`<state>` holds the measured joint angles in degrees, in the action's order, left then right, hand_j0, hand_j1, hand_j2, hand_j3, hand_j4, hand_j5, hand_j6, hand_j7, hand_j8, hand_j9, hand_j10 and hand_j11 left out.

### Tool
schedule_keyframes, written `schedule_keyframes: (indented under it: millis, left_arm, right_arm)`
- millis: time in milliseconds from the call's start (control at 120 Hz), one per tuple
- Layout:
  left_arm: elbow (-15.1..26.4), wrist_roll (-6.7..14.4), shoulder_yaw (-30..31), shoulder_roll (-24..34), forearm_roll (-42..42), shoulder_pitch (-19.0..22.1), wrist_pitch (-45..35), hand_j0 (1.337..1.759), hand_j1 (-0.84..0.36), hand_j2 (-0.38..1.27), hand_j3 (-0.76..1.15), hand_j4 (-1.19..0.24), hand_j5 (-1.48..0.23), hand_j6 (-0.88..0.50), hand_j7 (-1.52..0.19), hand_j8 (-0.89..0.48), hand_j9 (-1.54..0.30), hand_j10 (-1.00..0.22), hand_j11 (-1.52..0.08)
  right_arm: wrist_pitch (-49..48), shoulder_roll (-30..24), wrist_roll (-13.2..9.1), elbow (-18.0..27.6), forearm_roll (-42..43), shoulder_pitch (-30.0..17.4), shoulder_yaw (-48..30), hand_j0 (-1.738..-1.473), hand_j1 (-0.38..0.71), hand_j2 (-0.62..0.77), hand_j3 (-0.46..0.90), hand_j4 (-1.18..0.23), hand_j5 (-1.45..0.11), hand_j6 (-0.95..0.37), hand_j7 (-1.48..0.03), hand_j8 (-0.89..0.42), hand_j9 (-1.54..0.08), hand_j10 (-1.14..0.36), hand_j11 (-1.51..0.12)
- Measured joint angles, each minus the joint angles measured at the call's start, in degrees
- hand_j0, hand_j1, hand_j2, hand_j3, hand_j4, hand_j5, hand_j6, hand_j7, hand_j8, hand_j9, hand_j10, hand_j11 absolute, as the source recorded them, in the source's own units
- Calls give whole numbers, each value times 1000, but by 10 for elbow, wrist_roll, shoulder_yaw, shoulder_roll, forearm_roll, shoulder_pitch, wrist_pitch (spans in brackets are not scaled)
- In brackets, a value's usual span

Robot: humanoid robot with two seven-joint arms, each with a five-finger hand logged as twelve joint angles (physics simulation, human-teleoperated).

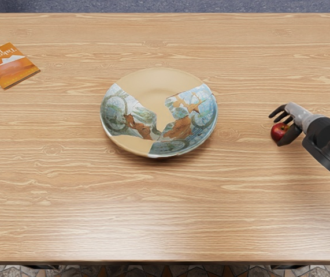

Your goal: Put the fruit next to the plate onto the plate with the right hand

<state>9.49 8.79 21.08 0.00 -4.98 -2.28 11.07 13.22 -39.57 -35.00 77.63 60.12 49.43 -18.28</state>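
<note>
While the right hand (289, 119) hung near the right edge of the bench (165, 219), the apple (277, 133) sat right against it on the side facing the plate (153, 86). It was so close that I could not tell whether the hand gripped it or merely cupped it. The plate lay well apart, at the bench's middle, so the carry would likely run straight inward from that edge

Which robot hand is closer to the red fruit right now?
Right. The right robot hand is at the red fruit, reaching in from the picture's right; the left is out of view.
</note>
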Motion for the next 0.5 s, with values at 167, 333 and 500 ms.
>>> schedule_keyframes:
  millis: [167, 333, 500]
  left_arm:
    - [0, 0, 0, 0, 0, 0, 0, 1658, 69, 47, 0, -233, -303, -233, -304, -233, -304, -233, -304]
    - [0, 0, 0, 0, 0, 0, 0, 1658, 69, 47, 0, -234, -303, -233, -304, -233, -304, -233, -304]
    - [0, 0, 0, 0, 0, 0, 0, 1658, 69, 47, 0, -233, -303, -233, -304, -233, -304, -233, -304]
  right_arm:
    - [-2, 0, 0, 0, -8, 0, 0, -1658, 197, -86, 0, -464, -591, -463, -595, -416, -596, -462, -596]
    - [-5, 0, 0, 0, -10, 0, 0, -1658, 228, -64, 0, -494, -627, -492, -632, -403, -634, -490, -634]
    - [-6, 1, -1, 0, -10, 0, 0, -1656, 236, -60, 0, -510, -647, -481, -651, -384, -653, -506, -652]
